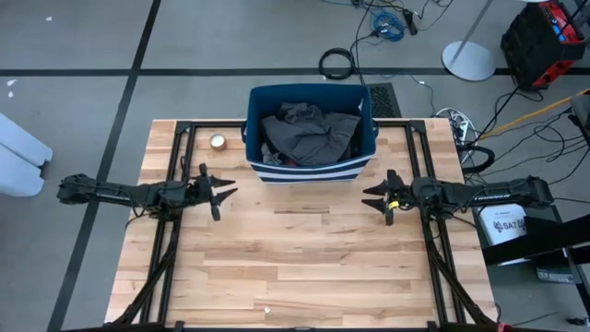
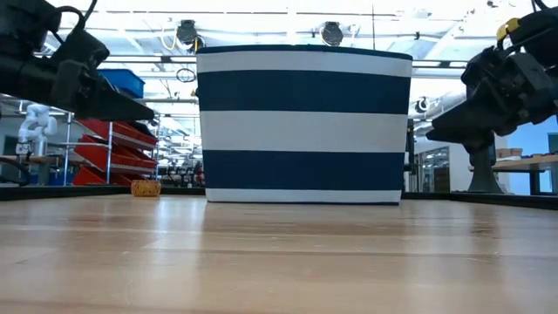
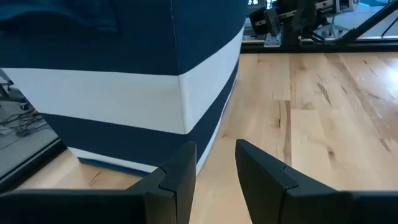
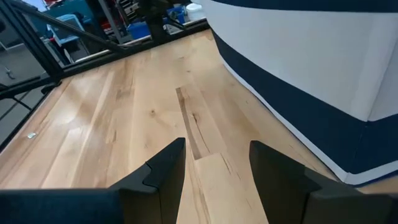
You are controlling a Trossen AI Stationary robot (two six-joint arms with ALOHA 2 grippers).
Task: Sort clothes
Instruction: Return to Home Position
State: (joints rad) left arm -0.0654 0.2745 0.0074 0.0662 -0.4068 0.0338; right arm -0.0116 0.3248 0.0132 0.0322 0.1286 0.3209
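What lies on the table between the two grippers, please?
Only bare tabletop, as the high view shows: the left gripper and right gripper face each other, open, just in front of the bin.

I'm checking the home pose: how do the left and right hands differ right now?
The left hand sits off the blue bin's left near corner, pointing right; the right hand sits off its right near corner, pointing left. In the wrist views, the right hand's fingers gape wider than the left hand's. Both are open, empty, above the table.

Grey floor (image 1: 74, 55) with dark lines, cables (image 1: 336, 63), red shelving (image 2: 122, 144) behind
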